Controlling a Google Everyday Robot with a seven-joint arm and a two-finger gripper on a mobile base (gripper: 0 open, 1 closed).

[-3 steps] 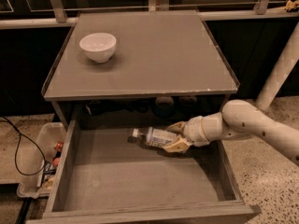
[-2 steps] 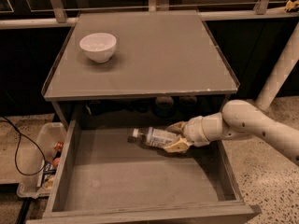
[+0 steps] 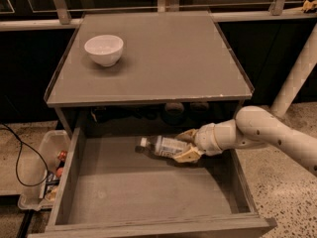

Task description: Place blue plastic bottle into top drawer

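The top drawer (image 3: 148, 187) of the grey cabinet is pulled out wide, its flat bottom bare. The blue plastic bottle (image 3: 161, 146) lies on its side over the back of the drawer, white cap to the left. My gripper (image 3: 183, 145) comes in from the right on a white arm and is opening around the bottle's right end, one finger above and one below.
A white bowl (image 3: 104, 49) stands on the cabinet top (image 3: 168, 58) at the back left. A clear plastic bin of clutter (image 3: 45, 168) sits on the floor left of the drawer, with a black cable (image 3: 17, 157) beside it. A white post (image 3: 296, 73) stands at the right.
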